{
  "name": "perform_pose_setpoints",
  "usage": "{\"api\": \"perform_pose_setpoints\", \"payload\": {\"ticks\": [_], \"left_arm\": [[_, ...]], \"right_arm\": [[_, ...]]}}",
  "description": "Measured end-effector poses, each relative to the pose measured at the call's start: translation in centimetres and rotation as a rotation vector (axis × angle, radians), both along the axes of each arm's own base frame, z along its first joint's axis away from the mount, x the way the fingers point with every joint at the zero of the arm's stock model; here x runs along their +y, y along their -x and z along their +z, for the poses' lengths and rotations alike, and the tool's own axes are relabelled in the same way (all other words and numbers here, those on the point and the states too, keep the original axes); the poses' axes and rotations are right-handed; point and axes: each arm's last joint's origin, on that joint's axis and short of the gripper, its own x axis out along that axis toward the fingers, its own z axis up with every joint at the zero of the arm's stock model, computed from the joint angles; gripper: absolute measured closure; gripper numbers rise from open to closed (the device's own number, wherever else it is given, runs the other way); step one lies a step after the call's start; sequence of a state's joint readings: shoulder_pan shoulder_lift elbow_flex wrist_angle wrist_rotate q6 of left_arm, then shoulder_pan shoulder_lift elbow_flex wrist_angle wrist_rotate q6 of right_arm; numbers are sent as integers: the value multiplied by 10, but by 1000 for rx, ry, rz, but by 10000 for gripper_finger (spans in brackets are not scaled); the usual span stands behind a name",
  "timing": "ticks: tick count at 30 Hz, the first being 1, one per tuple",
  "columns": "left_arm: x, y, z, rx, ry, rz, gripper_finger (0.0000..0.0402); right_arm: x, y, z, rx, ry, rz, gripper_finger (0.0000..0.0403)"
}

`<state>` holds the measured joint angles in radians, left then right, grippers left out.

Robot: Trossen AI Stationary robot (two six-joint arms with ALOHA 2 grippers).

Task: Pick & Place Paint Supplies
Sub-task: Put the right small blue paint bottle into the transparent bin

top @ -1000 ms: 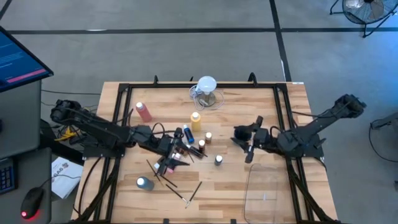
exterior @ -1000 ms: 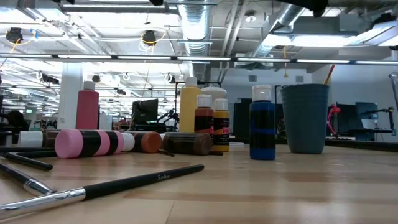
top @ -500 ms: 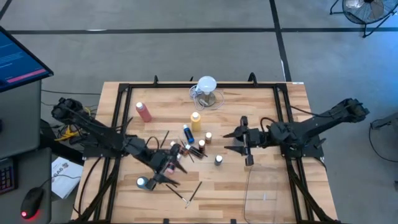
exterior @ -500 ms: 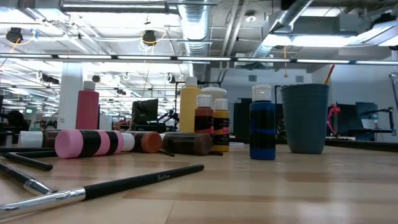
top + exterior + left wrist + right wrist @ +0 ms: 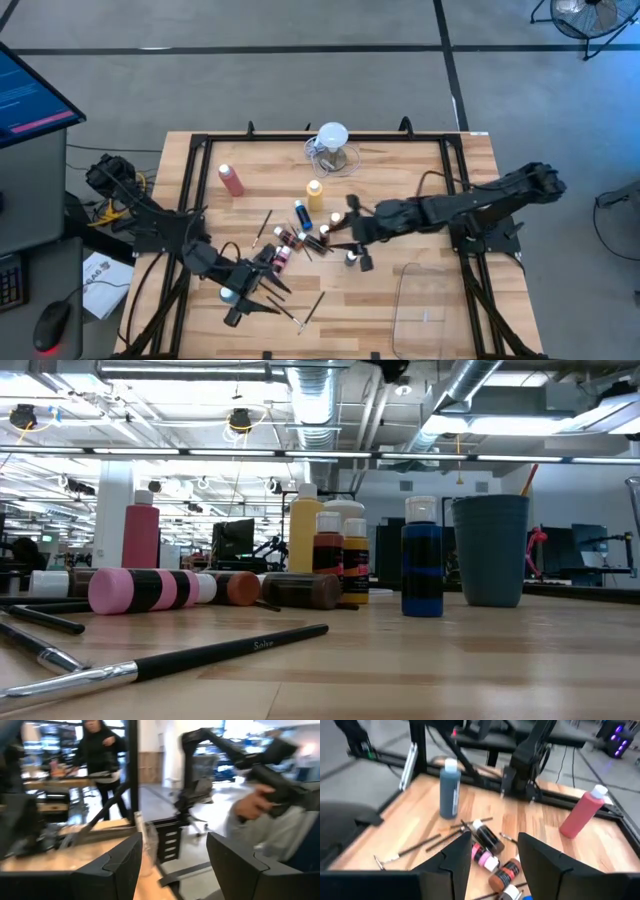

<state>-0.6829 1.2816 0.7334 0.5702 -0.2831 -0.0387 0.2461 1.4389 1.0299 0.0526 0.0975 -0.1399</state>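
A pink-and-black striped bottle (image 5: 145, 590) lies on the light wooden table (image 5: 420, 660); yellow squeeze bottle (image 5: 305, 543), pink-red squeeze bottle (image 5: 141, 538), blue-grey cup (image 5: 490, 550).

The whole table (image 5: 420, 190) is seen from straight above in the high view, with both arms and the floor around it. In the low view the tabletop (image 5: 420, 660) is looked across at surface height, close to the brushes, toward the room. From the left wrist, a level look is taken past the left gripper (image 5: 172, 857) into the room. From the right wrist, the right gripper (image 5: 492, 852) is looked past, down onto bottles shared with both fixed views.
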Motion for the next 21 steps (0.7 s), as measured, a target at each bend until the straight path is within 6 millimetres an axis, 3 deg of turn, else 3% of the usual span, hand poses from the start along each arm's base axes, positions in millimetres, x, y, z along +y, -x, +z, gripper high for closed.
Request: {"api": "perform_pose_setpoints", "payload": {"ticks": [6, 11, 21], "left_arm": [[-2, 5, -5, 38, -32, 227, 192], [2, 6, -8, 66, -53, 411, 192], [4, 7, -10, 102, -30, 396, 192]], "right_arm": [[12, -22, 2, 48, 84, 46, 259], [17, -26, 1, 97, 118, 69, 266], [18, -23, 3, 104, 120, 74, 269]]}}
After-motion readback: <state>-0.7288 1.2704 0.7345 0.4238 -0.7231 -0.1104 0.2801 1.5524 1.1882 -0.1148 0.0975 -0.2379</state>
